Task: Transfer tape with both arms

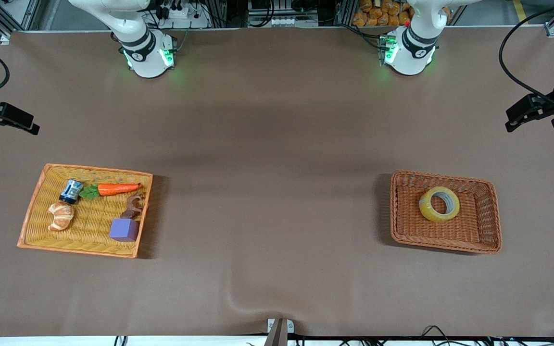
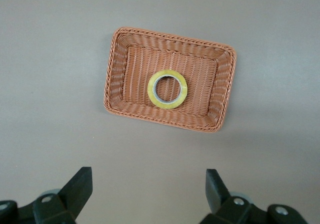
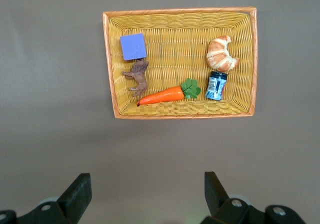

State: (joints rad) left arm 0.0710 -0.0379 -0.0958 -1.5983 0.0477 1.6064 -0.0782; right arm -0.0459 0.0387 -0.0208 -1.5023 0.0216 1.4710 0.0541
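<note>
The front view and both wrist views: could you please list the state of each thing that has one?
Translucent yellowish tape roll: lying flat in the brown wicker basket, untouched.
Left gripper: jaws open, high over the table.
Right gripper: jaws open, waiting.
Orange toy carrot: lying in the yellow wicker basket.
Blue can: on its side.
Purple cube: resting flat.

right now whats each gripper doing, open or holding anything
left gripper: open, holding nothing, up above the brown basket with the tape.
right gripper: open, holding nothing, up above the yellow basket.

Yellow basket (image 1: 34,218) holds carrot (image 1: 118,188), croissant (image 1: 60,216), purple cube (image 1: 124,229).
</note>
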